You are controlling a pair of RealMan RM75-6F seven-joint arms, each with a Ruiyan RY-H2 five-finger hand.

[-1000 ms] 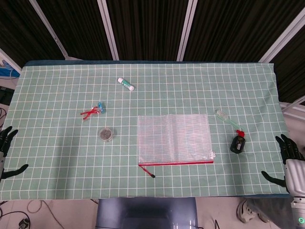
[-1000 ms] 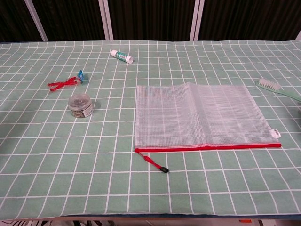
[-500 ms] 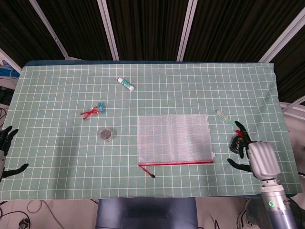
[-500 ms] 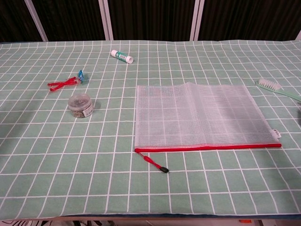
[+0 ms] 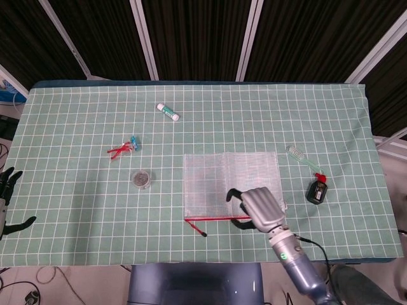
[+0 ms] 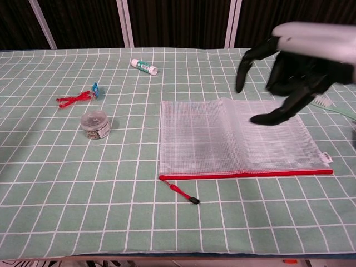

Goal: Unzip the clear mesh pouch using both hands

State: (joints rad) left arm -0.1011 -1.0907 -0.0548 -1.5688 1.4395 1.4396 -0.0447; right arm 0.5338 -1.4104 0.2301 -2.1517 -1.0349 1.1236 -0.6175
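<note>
The green checked tablecloth (image 5: pixel 76 127) covered the whole table, and on it, a little right of centre and near the front edge, lay the clear mesh pouch with a red zipper (image 6: pixel 233 139), flat and square to the cloth. Its red zipper line (image 6: pixel 245 174) ran unbroken along the near edge, and the red pull cord with a black tip (image 6: pixel 183 193) trailed off the pouch's left front corner onto the cloth. By that showing the pouch was fully zipped and nothing of the task was done: one hand had yet to pin the pouch and the other to take the pull and draw it along the edge.

The right hand (image 6: pixel 289 69) hung over the right part of the pouch, above it in the chest view and not plainly touching the mesh. Its dark fingers (image 6: pixel 272 117) were mostly curled, with a gap left to the thumb, and it held nothing. The pull cord lay well apart from it, off to the left.

The left hand (image 5: pixel 7 203) showed only at the left border of the head view, off the table, fingers apart and empty, well away from the pouch.

I judged the right hand was heading for the pull cord.
</note>
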